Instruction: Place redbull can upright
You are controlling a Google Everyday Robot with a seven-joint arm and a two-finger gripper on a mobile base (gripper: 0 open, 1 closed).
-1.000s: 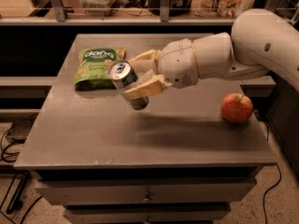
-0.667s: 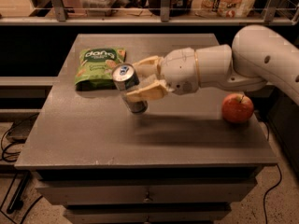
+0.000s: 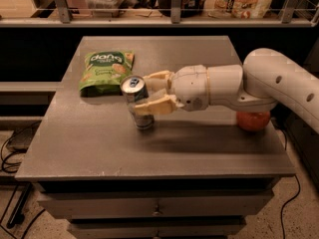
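The redbull can stands nearly upright, leaning slightly left, with its base on or just above the grey table, left of centre. Its silver top faces up. My gripper reaches in from the right, with one tan finger in front of the can and the other behind it, opening around the can's middle. The white arm stretches off to the right edge.
A green chip bag lies flat at the back left of the table. A red apple sits at the right edge, partly hidden under the arm. A shelf with packages runs behind the table.
The gripper has lowered the can from above the table down to its surface and turned it from tilted to nearly upright. The apple and bag have not moved.
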